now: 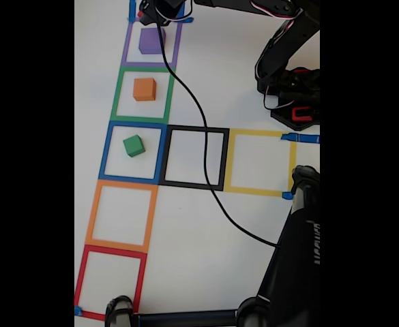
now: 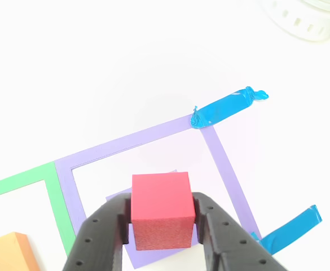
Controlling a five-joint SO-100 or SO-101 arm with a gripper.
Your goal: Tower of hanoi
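1. On the white tabletop in the fixed view, a column of taped square outlines runs down the left side — purple frame, green frame, blue frame, orange frame and red frame from top to bottom.
2. Inside the purple frame lies a flat-topped purple cube; inside the green frame sits a small orange cube; inside the blue frame sits a smaller green cube, turned a little askew. The orange and red frames hold no cubes.
3. To the right of the blue frame, sharing its edge, is a black taped square, and right of that a yellow taped square; a black cable snakes down across the black square.
4. At the top of the fixed view the black two-finger gripper hangs over the upper end of the purple frame, while the arm's black base stands well to the right.
5. From the other view, the gripper has its two black fingers closed against the sides of a red plastic cube — the cube is clamped between them, directly above the purple cube, though I cannot tell whether the two cubes touch.
6. Left of the fingers the corner of the orange cube shows beyond the green tape; to the right, strips of blue tape pin the purple frame's corners.
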